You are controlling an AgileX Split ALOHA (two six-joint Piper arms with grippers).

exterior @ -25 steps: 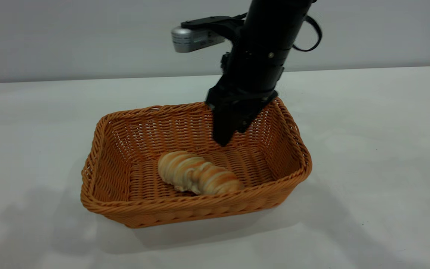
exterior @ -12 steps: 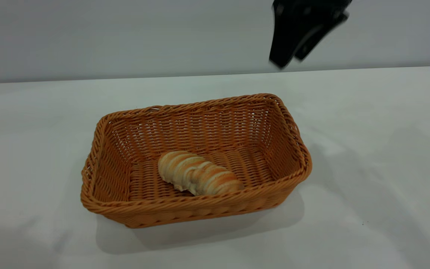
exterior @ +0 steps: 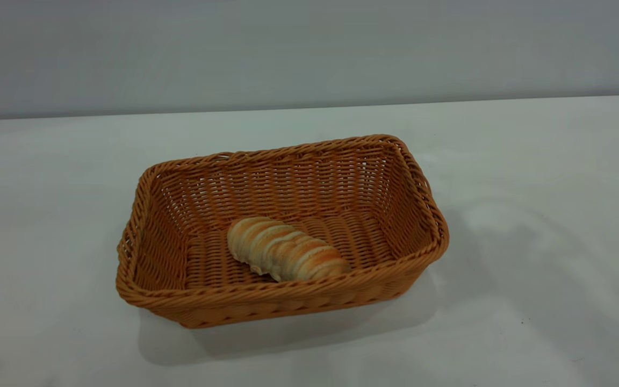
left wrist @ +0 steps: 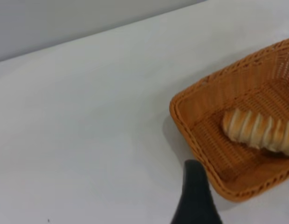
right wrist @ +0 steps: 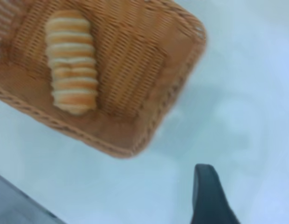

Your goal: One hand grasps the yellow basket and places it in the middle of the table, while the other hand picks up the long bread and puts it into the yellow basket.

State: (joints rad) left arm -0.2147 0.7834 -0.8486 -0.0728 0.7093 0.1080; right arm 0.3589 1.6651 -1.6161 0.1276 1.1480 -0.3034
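Observation:
The yellow basket [exterior: 282, 298] stands on the white table [exterior: 530, 215], near the middle of the exterior view. The long bread [exterior: 285, 255] lies flat on the basket's floor, close to the near wall, with nothing touching it. Neither gripper appears in the exterior view. In the left wrist view a black part of my left gripper [left wrist: 196, 196] hangs over bare table just outside a corner of the basket [left wrist: 191, 126]. In the right wrist view a black part of my right gripper [right wrist: 207, 196] is above bare table, apart from the basket [right wrist: 149, 116] and the bread [right wrist: 72, 60].
A plain grey wall [exterior: 309, 48] runs behind the table's far edge. White tabletop lies on all sides of the basket, with a few tiny dark specks [exterior: 522, 321].
The right arm rose out of the basket, swung up and to the right, and left the exterior view. The bread and basket stayed where they were.

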